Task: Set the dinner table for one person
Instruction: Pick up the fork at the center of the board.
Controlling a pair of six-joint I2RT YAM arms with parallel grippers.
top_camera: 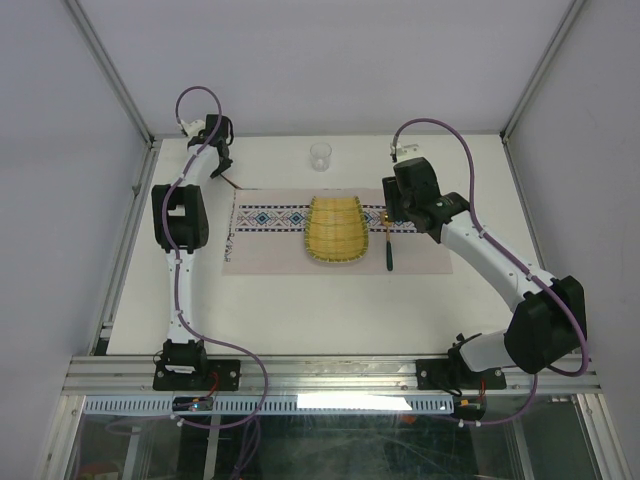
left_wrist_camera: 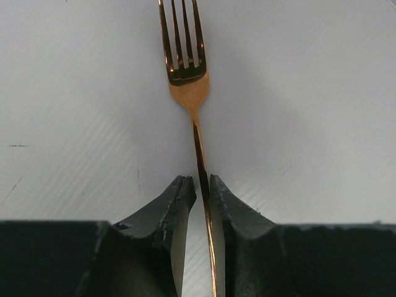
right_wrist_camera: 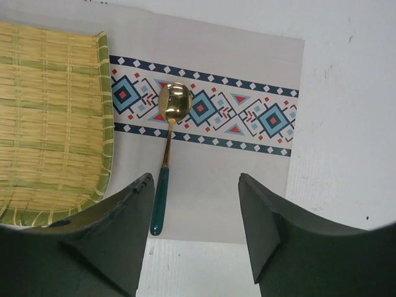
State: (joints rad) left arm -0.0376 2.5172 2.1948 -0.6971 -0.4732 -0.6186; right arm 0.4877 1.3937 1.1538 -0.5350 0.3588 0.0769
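Note:
A gold fork (left_wrist_camera: 185,74) lies on the white dinner table (top_camera: 300,310) at the far left, tines pointing away from my left gripper (left_wrist_camera: 199,185). The jaws stand narrowly either side of its thin handle. The handle rests against the right finger, and a slim gap shows on the left side. From above, the left gripper (top_camera: 222,165) sits just off the far left corner of the placemat (top_camera: 270,250). My right gripper (right_wrist_camera: 197,182) hangs open over the placemat's right end. A gold spoon with a green handle (right_wrist_camera: 166,148) lies just by its left finger.
A woven bamboo plate (top_camera: 335,230) sits in the middle of the patterned placemat (right_wrist_camera: 210,185), with the spoon (top_camera: 388,250) to its right. A clear glass cup (top_camera: 320,155) stands behind the mat. Metal frame rails border the table.

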